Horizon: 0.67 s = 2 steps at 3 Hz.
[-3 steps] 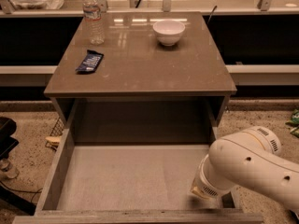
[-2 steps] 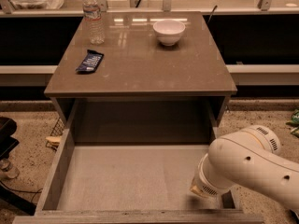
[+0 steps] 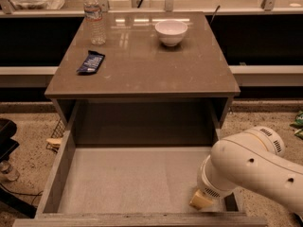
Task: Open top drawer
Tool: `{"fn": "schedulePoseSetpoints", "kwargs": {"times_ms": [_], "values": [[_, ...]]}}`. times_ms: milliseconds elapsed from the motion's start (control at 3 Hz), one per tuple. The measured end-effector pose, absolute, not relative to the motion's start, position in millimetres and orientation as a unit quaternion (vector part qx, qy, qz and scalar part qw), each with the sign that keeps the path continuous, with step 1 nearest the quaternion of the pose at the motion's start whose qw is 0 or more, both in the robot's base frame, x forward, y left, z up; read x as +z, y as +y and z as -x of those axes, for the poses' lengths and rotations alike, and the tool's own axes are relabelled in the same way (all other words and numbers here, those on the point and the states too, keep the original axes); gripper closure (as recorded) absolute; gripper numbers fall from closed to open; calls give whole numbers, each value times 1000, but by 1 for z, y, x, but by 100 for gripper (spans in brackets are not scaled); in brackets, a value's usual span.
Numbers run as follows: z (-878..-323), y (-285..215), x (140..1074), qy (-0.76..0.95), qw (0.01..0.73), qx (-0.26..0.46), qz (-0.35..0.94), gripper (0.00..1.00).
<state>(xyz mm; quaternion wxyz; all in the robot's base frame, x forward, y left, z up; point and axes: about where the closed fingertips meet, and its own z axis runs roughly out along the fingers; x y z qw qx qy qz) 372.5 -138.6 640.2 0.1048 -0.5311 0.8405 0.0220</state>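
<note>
While the top drawer [image 3: 128, 178] stands pulled far out toward the camera, the gripper [image 3: 200, 201] sits low in its front right corner.
The white arm [image 3: 255, 167] bends over the gripper from the right and hides most of it, so whether it is wide or closed cannot be told. The drawer spreads to the gripper's left. Its front panel runs left to right just in front of the gripper, and its slide axis points from the cabinet toward the viewer. Beyond and above the gripper lies the brown countertop [image 3: 142, 74] with three things on it, all well apart from the gripper: one white bowl [image 3: 171, 31] behind it, one water bottle [image 3: 94, 15] farther back-left, and one blue snack packet [image 3: 91, 62] to the left.
</note>
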Motion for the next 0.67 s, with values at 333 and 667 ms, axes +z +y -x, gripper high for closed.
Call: {"fn": "schedulePoseSetpoints", "kwargs": {"times_ms": [333,667], "values": [[-372,-139,642,840,105,20,531,0],[-372,-139,642,840,105,20,531,0]]}}
